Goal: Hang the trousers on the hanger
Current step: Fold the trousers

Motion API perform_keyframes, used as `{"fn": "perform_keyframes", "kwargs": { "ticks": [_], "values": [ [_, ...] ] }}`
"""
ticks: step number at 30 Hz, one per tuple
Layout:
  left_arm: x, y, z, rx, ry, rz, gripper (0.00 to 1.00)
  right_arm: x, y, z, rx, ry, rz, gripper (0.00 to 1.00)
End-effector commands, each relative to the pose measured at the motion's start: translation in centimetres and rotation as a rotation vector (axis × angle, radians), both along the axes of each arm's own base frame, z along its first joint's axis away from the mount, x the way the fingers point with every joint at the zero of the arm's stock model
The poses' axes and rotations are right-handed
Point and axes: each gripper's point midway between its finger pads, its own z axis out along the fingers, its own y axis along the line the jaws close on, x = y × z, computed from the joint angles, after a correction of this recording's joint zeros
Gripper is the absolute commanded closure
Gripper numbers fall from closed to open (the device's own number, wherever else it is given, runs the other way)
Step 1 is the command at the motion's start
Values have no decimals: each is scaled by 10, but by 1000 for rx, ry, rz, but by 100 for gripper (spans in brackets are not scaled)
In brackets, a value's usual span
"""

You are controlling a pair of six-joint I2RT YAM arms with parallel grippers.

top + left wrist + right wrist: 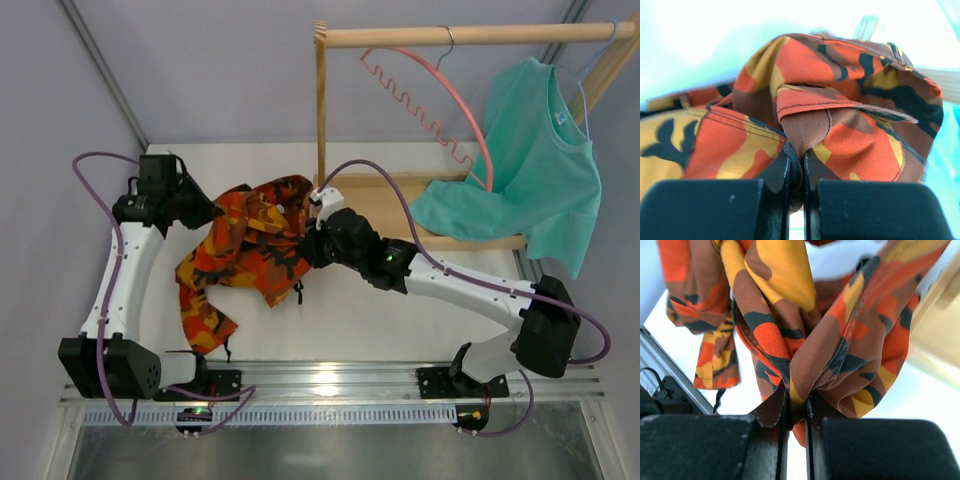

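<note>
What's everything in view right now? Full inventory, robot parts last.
trousers: 1, orange-red-brown-black camouflage, bunched left of centre, one leg trailing on the table
hanger: 1, pink-coral, silver hook, bare, on the rack's top rail
T-shirt: 1, teal, hung at the rack's right end
light-blue hanger: 1, carrying the T-shirt
rack: 1, light wood, far right
table: 1, white
mounting rail: 1, silver, near edge
cables: 2, purple, one per arm
left tool: 1, black, shut on trousers
right tool: 1, black, shut on trousers
</note>
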Motion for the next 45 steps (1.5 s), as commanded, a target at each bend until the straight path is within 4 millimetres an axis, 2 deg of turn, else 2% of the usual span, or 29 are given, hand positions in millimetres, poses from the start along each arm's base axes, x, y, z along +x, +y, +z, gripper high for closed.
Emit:
{"fn": "perform_keyframes", "kwargs": {
  "ticks": [1, 2, 4, 5, 6, 7, 8, 9, 10, 11, 14, 16, 18, 20, 21, 22, 23, 24, 25, 26, 28, 29, 31, 32, 33, 38, 41, 44, 45],
  "values": [
    [38, 90, 0, 250, -68, 273, 100, -24, -54, -57, -153, 151, -102, 96],
    [42, 80, -7, 208, -67, 233, 100, -33, -58, -71, -176, 184, -92, 96],
    [41, 61, -22, 132, -53, 164, 100, -40, -64, -83, -192, 232, -113, 96],
    [33, 53, -45, 105, -12, 132, 100, -43, -66, -88, -198, 245, -115, 95],
    [36, 50, -46, 89, -45, 118, 100, -45, -66, -88, -197, 256, -110, 92],
    [34, 45, -52, 64, -42, 112, 100, -48, -68, -89, -202, 268, -109, 79],
    [30, 44, -64, 56, -25, 112, 100, -48, -66, -83, -196, 268, -104, 72],
    [31, 43, -64, 52, -41, 115, 100, -49, -66, -77, -194, 268, -100, 67],
    [30, 44, -64, 51, -42, 118, 100, -51, -72, -78, -229, 280, -106, 55],
    [30, 46, -63, 67, -42, 124, 100, -48, -70, -63, -216, 266, -111, 52],
    [33, 56, -53, 112, -43, 150, 100, -40, -86, -47, -253, 240, -200, 44],
    [36, 59, -47, 127, -64, 153, 100, -27, -93, -41, -259, 193, -263, 43],
    [37, 59, -49, 139, -65, 139, 100, -15, -91, -41, -254, 159, -281, 43],
    [36, 58, -57, 138, -50, 132, 100, 2, -74, -32, -200, 98, -276, 43],
    [36, 51, -59, 105, -49, 107, 100, 8, -65, -40, -205, 102, -273, 43],
    [37, 47, -62, 86, -44, 93, 100, 15, -55, -38, -186, 94, -270, 43],
    [38, 43, -62, 68, -48, 78, 100, 23, -43, -27, -156, 82, -267, 43],
    [39, 40, -61, 53, -48, 72, 100, 28, -36, -25, -150, 81, -265, 43],
    [39, 37, -61, 41, -47, 62, 99, 35, -26, -37, -169, 91, -263, 43],
    [39, 37, -60, 43, -47, 62, 96, 42, -16, -27, -143, 74, -263, 43],
    [36, 43, -61, 63, -35, 84, 85, 57, -5, -39, -167, 64, -289, 43],
    [34, 44, -62, 70, -31, 94, 81, 65, 3, -33, -154, 49, -297, 43],
    [30, 48, -61, 86, -33, 110, 67, 76, 17, -40, -161, 38, -287, 43],
    [29, 50, -60, 94, -33, 116, 57, 78, 23, -41, -157, 34, -274, 43],
    [27, 51, -59, 102, -28, 123, 54, 78, 29, -42, -150, 38, -251, 43],
    [26, 60, -60, 159, 5, 125, 44, 88, 47, -55, -155, 24, -225, 43],
    [27, 65, -65, 187, 29, 124, 39, 93, 43, -68, -203, 44, -265, 43],
    [31, 51, -70, 131, 27, 63, 35, 93, 38, -89, -246, 63, -282, 43],
    [31, 39, -71, 83, 21, 14, 34, 93, 37, -93, -255, 63, -287, 43]
  ]
}}
